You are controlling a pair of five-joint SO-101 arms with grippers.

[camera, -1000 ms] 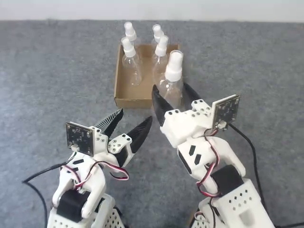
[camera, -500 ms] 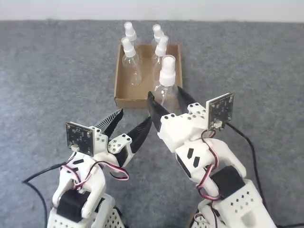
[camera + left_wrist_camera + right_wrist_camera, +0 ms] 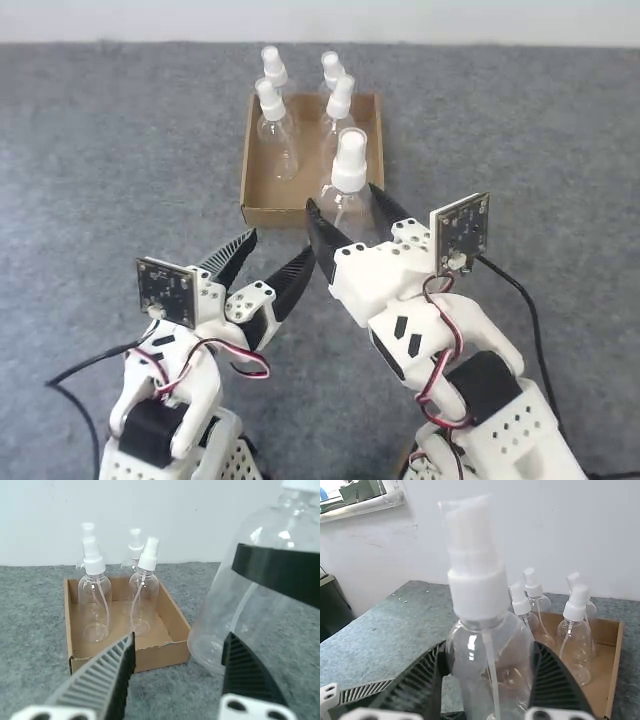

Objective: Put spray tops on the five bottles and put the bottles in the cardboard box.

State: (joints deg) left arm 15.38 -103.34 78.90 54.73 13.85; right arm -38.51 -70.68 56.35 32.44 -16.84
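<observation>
The right gripper (image 3: 343, 210) was clamped on the clear plastic bottle with a white spray top (image 3: 347, 178). It held the bottle upright, long axis vertical and nozzle uppermost. The bottle was up in the air, above and in front of the near right part of the shallow brown cardboard box (image 3: 246, 185), so the free floor lay ahead and to the left. Four more capped clear bottles (image 3: 276, 135) stood upright toward the box's far side. The left gripper (image 3: 280, 245) sat with fingers apart and empty over the grey felt surface (image 3: 120, 150), short of the box.
</observation>
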